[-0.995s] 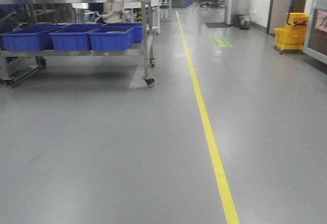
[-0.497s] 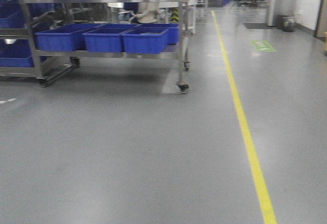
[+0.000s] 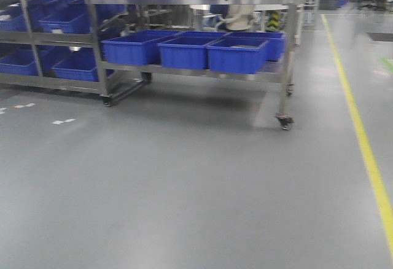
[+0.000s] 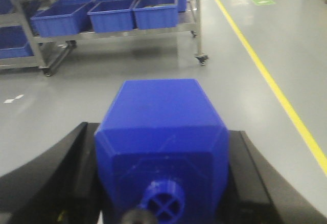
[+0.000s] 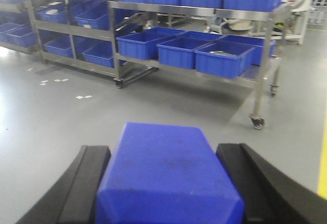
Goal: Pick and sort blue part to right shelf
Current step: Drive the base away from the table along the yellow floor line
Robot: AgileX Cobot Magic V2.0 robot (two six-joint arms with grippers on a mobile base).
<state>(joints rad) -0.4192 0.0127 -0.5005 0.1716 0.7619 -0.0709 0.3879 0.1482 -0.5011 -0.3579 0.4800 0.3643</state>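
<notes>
The left gripper point(image 4: 161, 132) is pinching a blue part point(image 4: 158, 106), with its black fingers point(image 4: 61, 168) pressed against the part's two sides. A round stub with a cross in it sticks out of the part's near face. The right gripper point(image 5: 162, 150) clamps a second blue part point(image 5: 163, 173) between its black fingers point(image 5: 245, 173). Both parts are held above the grey floor point(image 3: 184, 189), well apart from the steel rack point(image 3: 287, 54), which stands on casters point(image 3: 284, 121) ahead in the front view. Three open blue bins point(image 3: 236, 57) sit side by side on the rack's lower surface, with more behind them, and another row of bins lines its top tier. To the left of the steel rack stands a second rack point(image 3: 37, 38) with further blue bins. A yellow line point(image 3: 368, 152) runs along the floor to the right of the steel rack. Small white marks point(image 3: 64, 121) lie on the floor to the left of its left leg.
</notes>
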